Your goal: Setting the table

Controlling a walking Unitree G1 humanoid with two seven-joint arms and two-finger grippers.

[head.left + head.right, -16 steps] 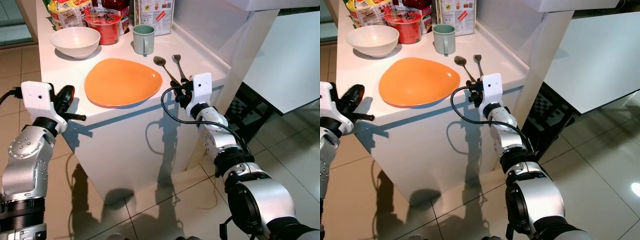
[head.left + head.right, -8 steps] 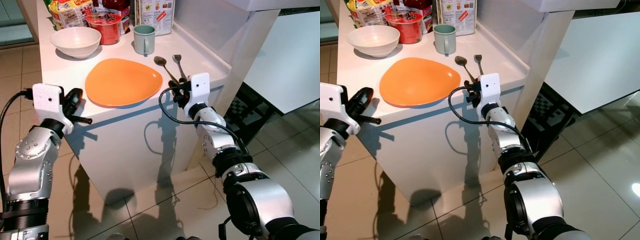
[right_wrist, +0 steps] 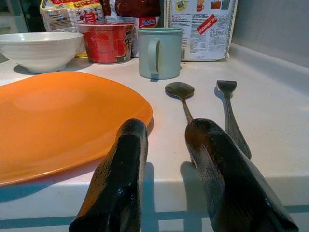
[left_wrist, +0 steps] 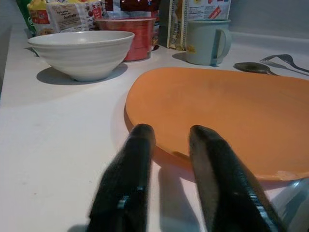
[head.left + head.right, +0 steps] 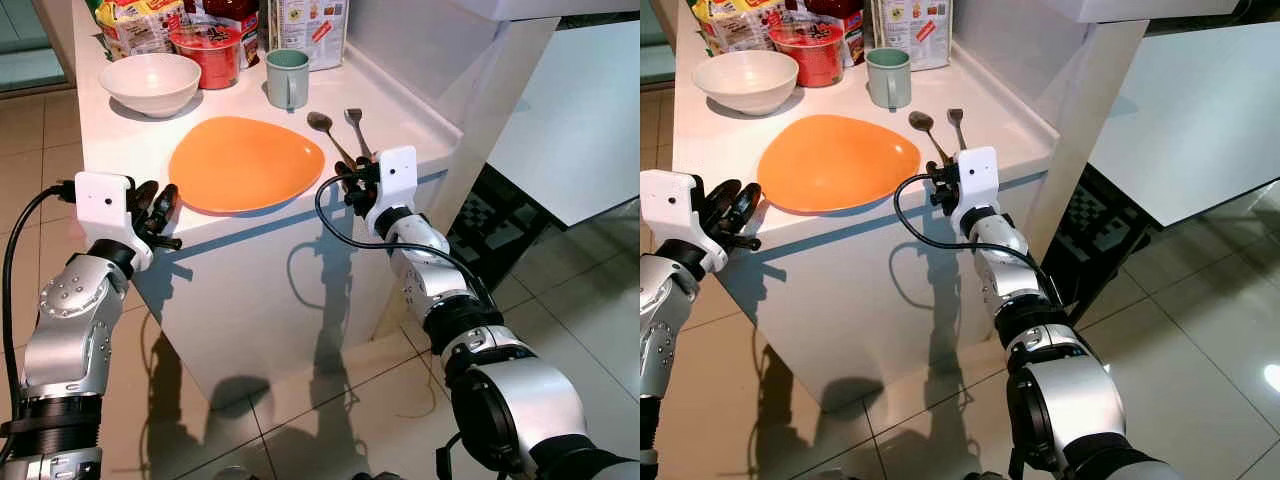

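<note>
An orange plate [image 5: 246, 163] lies near the front edge of the white surface [image 5: 120, 140]. Behind it stand a white bowl [image 5: 150, 83], a red cup [image 5: 206, 52] and a pale green mug [image 5: 287, 78], with food packages [image 5: 140, 22] along the back. A spoon [image 5: 326, 128] and a fork [image 5: 357, 128] lie side by side just beside the plate, toward the robot's right. The left hand [image 4: 169, 137] sits at the surface's front edge, its two black fingers [image 4: 133, 164] apart and pointing at the plate's near rim. The right hand [image 3: 166, 130] hovers at the edge with its fingers [image 3: 123, 159] spread, aimed between the plate's corner and the spoon's handle, holding nothing.
</note>
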